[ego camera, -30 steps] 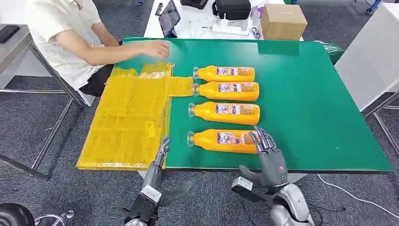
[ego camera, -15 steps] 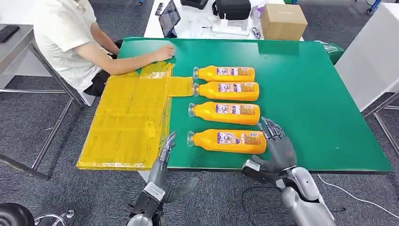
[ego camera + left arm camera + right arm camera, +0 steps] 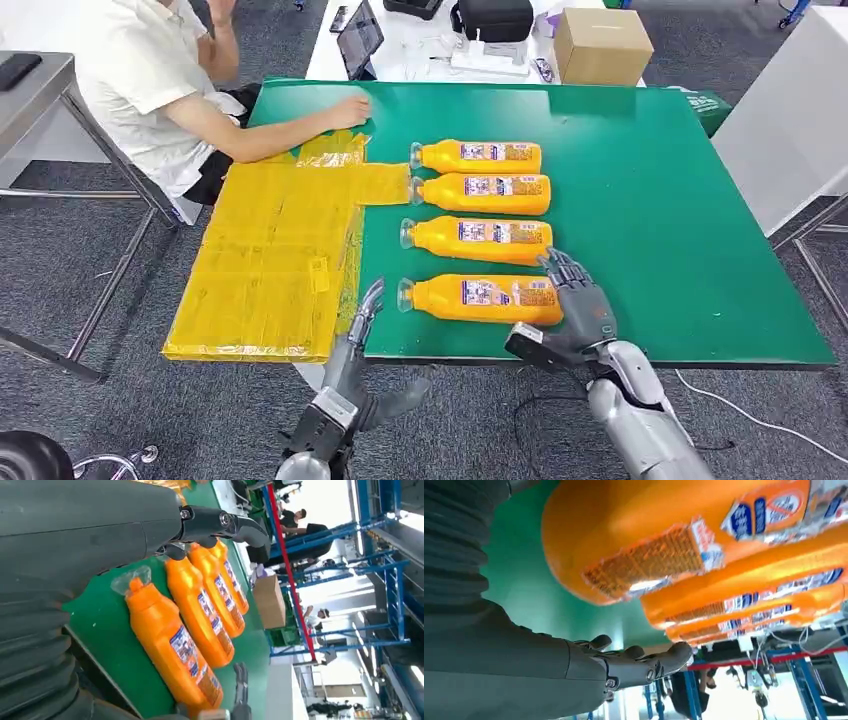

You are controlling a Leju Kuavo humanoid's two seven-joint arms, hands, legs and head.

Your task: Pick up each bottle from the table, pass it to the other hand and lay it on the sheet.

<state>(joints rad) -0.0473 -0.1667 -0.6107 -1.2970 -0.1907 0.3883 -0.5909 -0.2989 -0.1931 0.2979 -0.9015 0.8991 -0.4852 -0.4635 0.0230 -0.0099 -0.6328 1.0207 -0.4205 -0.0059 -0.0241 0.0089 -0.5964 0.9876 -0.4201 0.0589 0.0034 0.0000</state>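
Observation:
Several orange bottles lie side by side on the green table (image 3: 680, 210), caps toward the yellow sheet (image 3: 270, 250). The nearest bottle (image 3: 480, 299) lies close to the front edge. My right hand (image 3: 580, 305) is open with its fingers spread, right beside that bottle's base end and holding nothing. The right wrist view shows the base (image 3: 649, 545) close above the straight fingers (image 3: 639, 665). My left hand (image 3: 360, 325) is open at the front edge, fingers straight, between the sheet and the bottle's cap. In the left wrist view the same bottle (image 3: 170, 645) lies just beyond the fingers (image 3: 220, 525).
A person sits at the far left with one hand (image 3: 345, 112) resting on the table by the sheet's far end. A cardboard box (image 3: 602, 45), a tablet (image 3: 360, 38) and a black bag (image 3: 495, 18) stand on the white table behind. A grey table (image 3: 30, 90) stands at the left.
My right hand came down beside the nearest bottle's base end. My left hand rose a little toward the table edge. The person lifted the other arm.

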